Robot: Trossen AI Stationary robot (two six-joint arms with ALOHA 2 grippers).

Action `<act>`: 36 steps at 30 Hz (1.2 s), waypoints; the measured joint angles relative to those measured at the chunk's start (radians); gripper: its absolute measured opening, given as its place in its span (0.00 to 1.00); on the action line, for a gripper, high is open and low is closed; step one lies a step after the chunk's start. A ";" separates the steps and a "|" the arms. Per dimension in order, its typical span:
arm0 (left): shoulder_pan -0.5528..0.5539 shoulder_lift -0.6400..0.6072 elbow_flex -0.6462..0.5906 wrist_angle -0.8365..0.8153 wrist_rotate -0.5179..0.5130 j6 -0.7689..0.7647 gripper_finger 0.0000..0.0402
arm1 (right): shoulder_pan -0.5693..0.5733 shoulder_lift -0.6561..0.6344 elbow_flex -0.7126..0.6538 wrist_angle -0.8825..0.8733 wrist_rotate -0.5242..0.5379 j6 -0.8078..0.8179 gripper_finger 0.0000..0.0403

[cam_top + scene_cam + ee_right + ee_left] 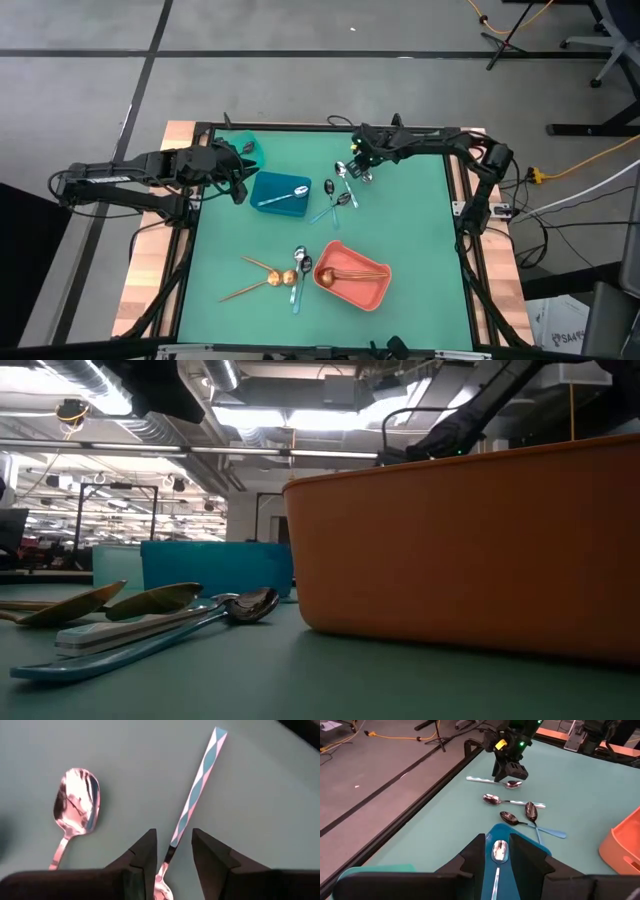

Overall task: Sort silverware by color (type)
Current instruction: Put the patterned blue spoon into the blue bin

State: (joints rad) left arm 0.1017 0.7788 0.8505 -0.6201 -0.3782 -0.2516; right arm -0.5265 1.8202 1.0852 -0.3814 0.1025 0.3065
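Right pincer [172, 837]: fingers spread, straddling the handle of a shiny silver spoon [192, 805] without pinching it; a second silver spoon [77, 800] lies just beside it.

Left pincer [497, 840]: fingers spread, holding nothing, hovering over the blue bin.

1. Green table mat [420, 260], beneath both pincers.
2. Coral plastic bin [370, 292], well apart from both pincers; a copper-gold spoon [350, 275] lies inside.
3. Blue plastic bin [268, 185], under the left pincer; holds one silver spoon [285, 196].
4. Teal plastic bin [245, 138], beside the left pincer.
5. Crossed dark-bowled spoons with light-blue handles [335, 205], near the right pincer.
6. Copper-gold spoons [262, 278], loose beside the coral bin.
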 joint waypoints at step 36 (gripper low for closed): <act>0.000 0.000 0.000 0.000 0.001 -0.004 0.20 | 0.003 0.071 -0.027 0.073 -0.017 -0.102 0.02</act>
State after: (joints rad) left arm 0.1017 0.7788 0.8505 -0.6201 -0.3772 -0.2555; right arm -0.5232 1.8908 1.0587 -0.3088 0.0853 0.2049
